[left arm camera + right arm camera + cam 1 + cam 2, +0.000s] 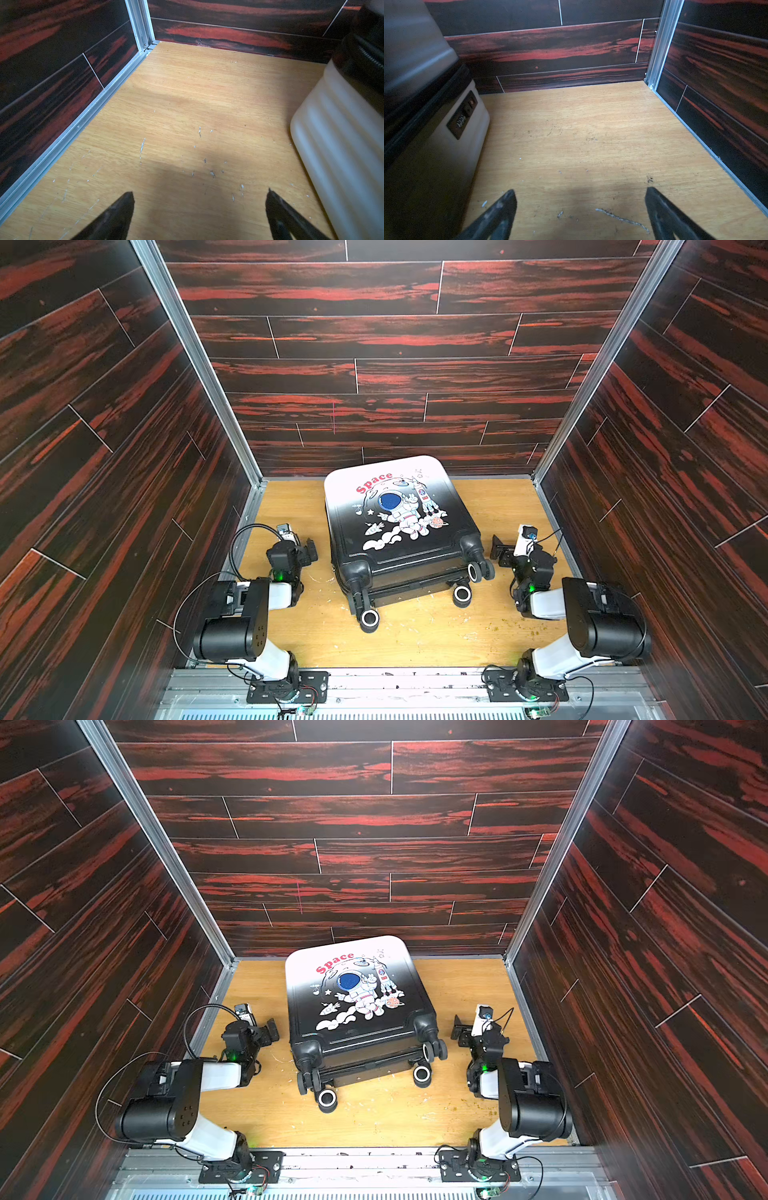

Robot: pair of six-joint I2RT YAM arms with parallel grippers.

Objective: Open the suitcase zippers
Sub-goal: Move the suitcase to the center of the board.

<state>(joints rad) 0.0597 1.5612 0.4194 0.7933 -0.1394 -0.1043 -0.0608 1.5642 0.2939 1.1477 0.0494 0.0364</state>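
Observation:
The suitcase [395, 526] [353, 1006] lies flat mid-floor in both top views, astronaut print up, white end at the back wall and black wheels [370, 618] toward the arm bases. The zippers show as a dark track along its side seam [425, 108] [369, 56]; no pull can be made out. My left gripper [309, 549] [200, 192] hangs open just left of the case, over bare floor. Right of the case, my right gripper [500, 549] [580, 190] is also open, with nothing between its fingers. Neither gripper touches the case.
A small black lock panel [462, 118] sits on the suitcase's side below the seam. Dark red wood-pattern walls [374, 377] with aluminium rails [83, 128] [716, 153] enclose the scratched wooden floor [415, 639] on three sides.

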